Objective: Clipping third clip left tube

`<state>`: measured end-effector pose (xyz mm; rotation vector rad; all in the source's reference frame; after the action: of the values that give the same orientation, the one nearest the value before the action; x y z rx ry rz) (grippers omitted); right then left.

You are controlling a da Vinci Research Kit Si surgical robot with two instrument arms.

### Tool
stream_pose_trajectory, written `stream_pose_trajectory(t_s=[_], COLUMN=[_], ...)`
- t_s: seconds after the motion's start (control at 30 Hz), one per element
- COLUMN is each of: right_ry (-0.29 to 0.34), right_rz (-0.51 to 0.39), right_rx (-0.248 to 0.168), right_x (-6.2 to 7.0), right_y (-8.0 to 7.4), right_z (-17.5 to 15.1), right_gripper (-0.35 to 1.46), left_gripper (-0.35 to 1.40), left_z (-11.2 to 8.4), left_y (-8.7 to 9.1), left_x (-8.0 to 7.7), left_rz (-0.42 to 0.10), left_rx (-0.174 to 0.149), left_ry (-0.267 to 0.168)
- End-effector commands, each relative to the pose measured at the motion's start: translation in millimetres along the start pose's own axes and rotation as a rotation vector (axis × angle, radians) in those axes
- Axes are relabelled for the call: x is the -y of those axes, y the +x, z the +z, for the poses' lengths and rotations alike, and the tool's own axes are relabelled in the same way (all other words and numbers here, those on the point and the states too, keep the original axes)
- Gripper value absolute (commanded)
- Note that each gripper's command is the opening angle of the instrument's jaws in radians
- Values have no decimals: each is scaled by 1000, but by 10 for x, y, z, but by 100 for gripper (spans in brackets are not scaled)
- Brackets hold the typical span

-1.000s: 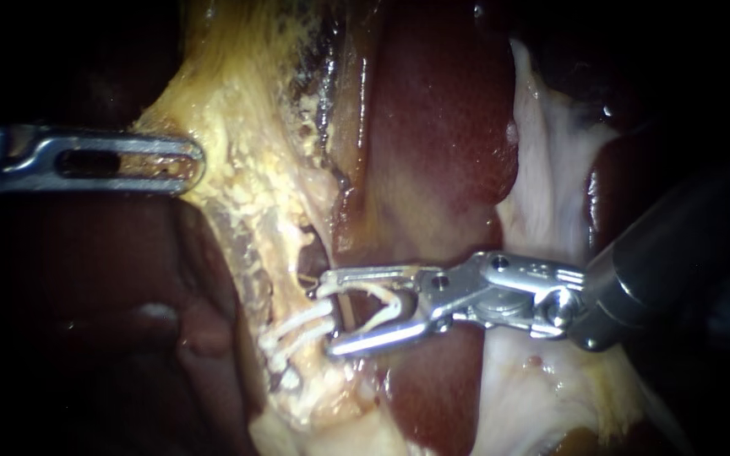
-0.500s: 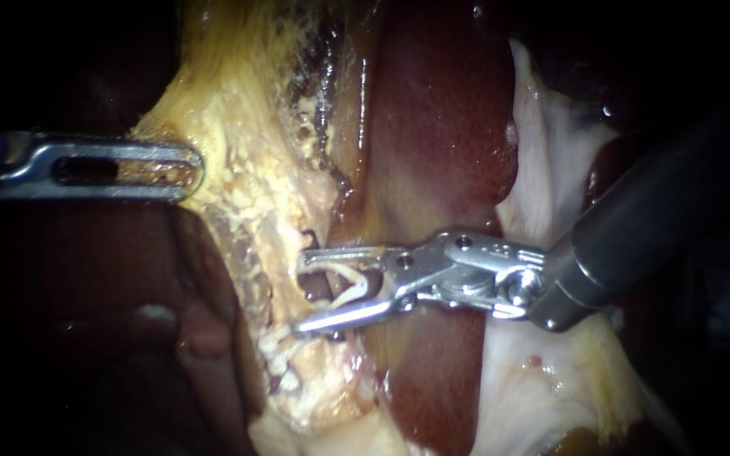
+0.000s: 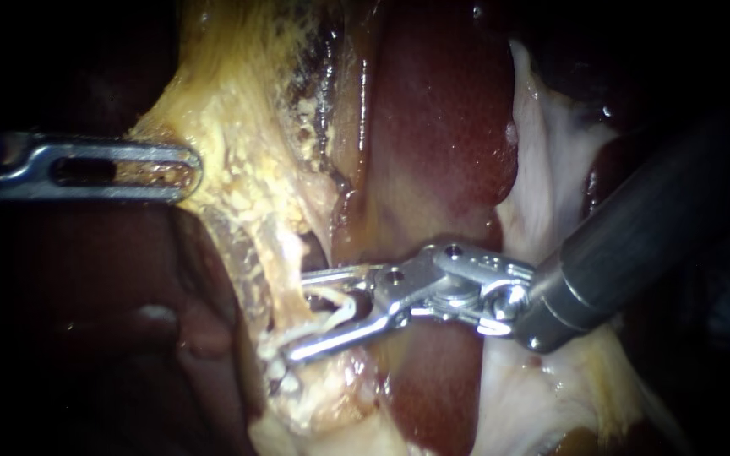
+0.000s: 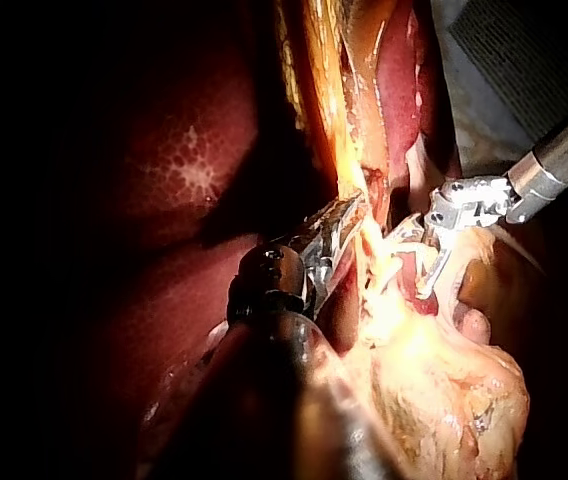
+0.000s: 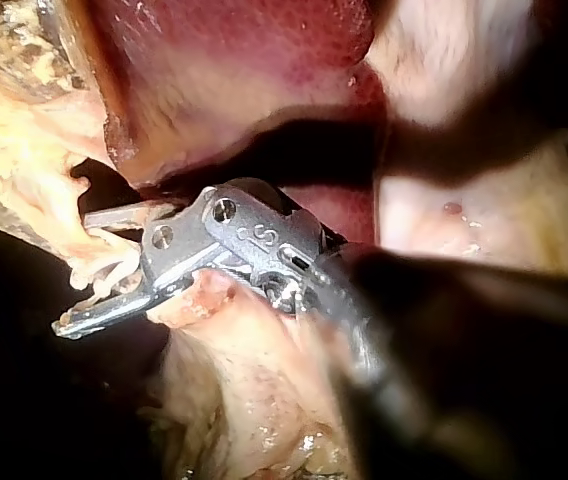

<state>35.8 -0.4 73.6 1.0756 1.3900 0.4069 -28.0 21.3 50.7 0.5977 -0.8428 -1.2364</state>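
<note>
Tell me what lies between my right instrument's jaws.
In the endoscope view, the right instrument holds a white V-shaped clip in its jaws, astride the pale yellowish tube.

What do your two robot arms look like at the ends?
Both tips are shiny silver metal. My left instrument ends in a long flat jaw with a rounded tip and a slot through it. My right instrument has a thick dark round shaft, a silver hinge with small round pins, and two thin straight jaws.
</note>
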Motion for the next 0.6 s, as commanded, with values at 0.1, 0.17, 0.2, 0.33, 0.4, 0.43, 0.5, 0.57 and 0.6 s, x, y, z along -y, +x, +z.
stream_pose_trajectory(t_s=[0.1, 0.17, 0.2, 0.33, 0.4, 0.43, 0.5, 0.57, 0.6], right_ry=[11, 20, 29, 69, 97, 105, 122, 137, 142], right_rz=[19, 29, 40, 72, 100, 105, 103, 101, 100], right_rx=[-4, -6, -5, 3, 14, 18, 20, 24, 26], right_x=[2, 3, 4, 7, 7, 7, 4, -2, -5], right_y=[0, 0, 0, 1, 1, 1, 2, 4, 5], right_z=[3, 5, 6, 7, 9, 10, 15, 25, 29], right_gripper=[56, 56, 56, 56, 54, 54, 53, 53, 53], left_gripper=[-35, -35, -35, -35, -35, -35, -35, -35, -35], left_z=[0, 1, 1, 1, 1, 1, 1, 2, 2], left_y=[0, 0, 0, 0, -1, -1, -1, -1, -1], left_x=[-1, -1, -1, -2, -3, -4, -5, -6, -6], left_rz=[0, 0, 0, 0, 0, 0, 0, 0, 0], left_rx=[0, 0, 0, 0, 0, -1, -1, -1, -1], left_ry=[1, 1, 1, 1, 1, 1, 1, 2, 2])
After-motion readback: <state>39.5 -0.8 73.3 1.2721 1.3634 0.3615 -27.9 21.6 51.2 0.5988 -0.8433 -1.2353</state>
